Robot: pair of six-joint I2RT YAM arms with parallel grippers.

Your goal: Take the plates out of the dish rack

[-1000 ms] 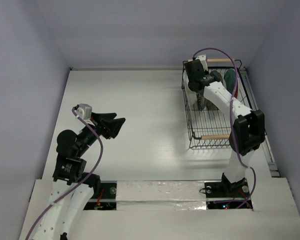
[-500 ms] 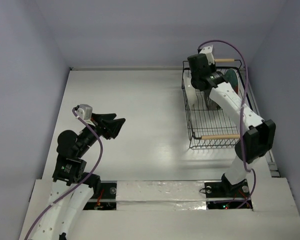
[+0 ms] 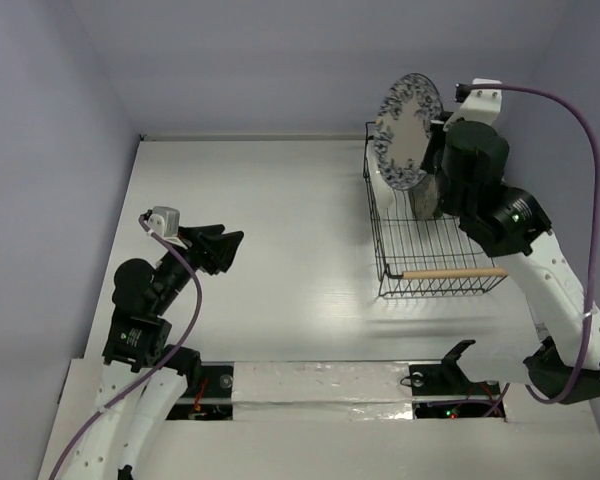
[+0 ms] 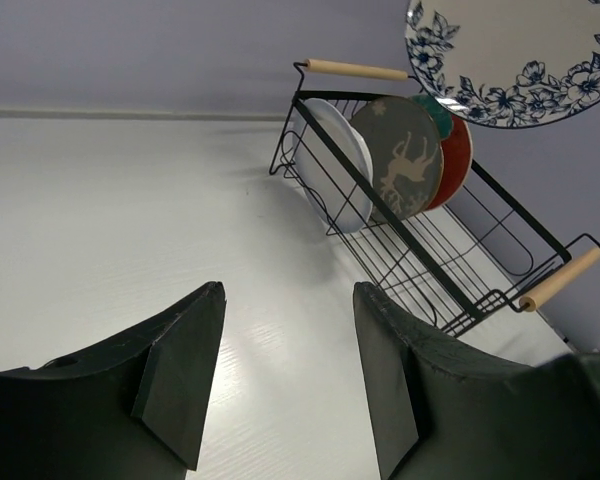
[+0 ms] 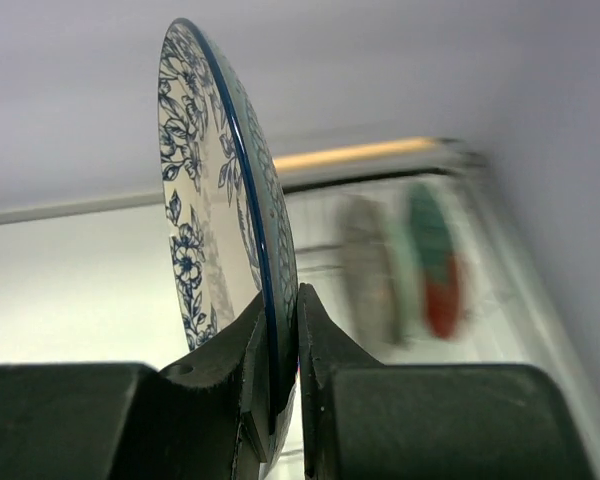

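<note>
Over rack [image 3: 445, 272], plate [image 3: 408, 130] in right end effector [image 5: 284, 312]

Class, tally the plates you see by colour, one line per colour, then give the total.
Blue-floral white plate: 1
Dark grey deer plate: 1
Pale mint plate: 1
Red-and-teal plate: 1
Plain white plate: 1
Total: 5

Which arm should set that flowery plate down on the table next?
Right. The right gripper is shut on the plate at its rim, holding it above the rack. The left gripper is open, empty and far off across the table.
</note>
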